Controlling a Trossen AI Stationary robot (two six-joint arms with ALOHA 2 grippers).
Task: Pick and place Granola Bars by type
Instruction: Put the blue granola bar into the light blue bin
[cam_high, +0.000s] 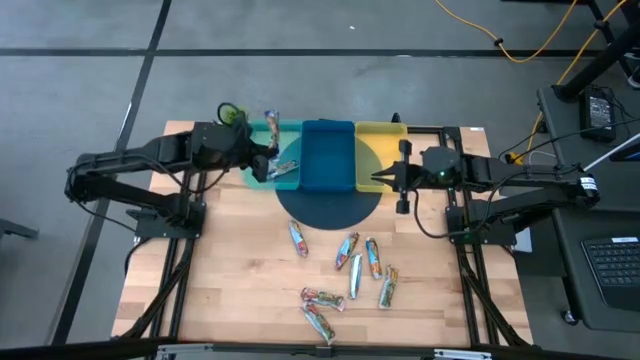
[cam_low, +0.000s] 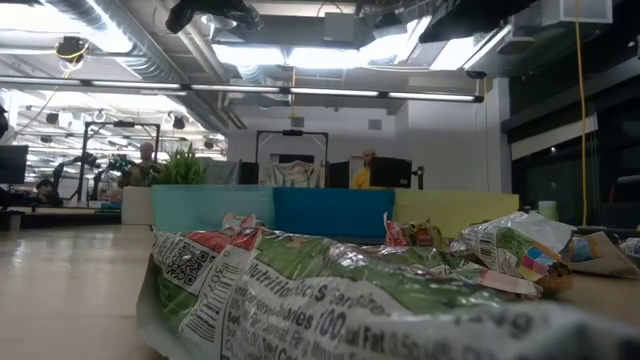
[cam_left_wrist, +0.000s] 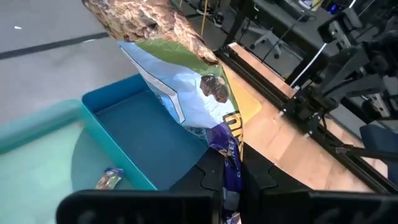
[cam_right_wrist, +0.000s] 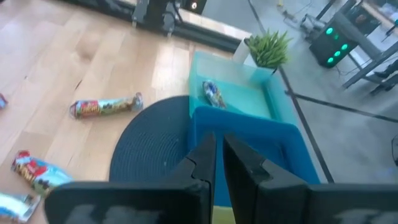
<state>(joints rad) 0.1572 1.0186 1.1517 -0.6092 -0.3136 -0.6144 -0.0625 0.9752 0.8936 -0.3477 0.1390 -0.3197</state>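
The wooden bench fills the lower centre of the high view, with teal, blue and yellow trays at its upper edge. The left claw is clamped on a granola bar above the teal tray, where one bar already lies. The right claw, fingers together and empty, hangs over the yellow tray. Loose bars lie lower centre. A release near the tray wall could probably drop the bar into the teal tray. In the low view, a wrapper reads "Nutrition Facts".
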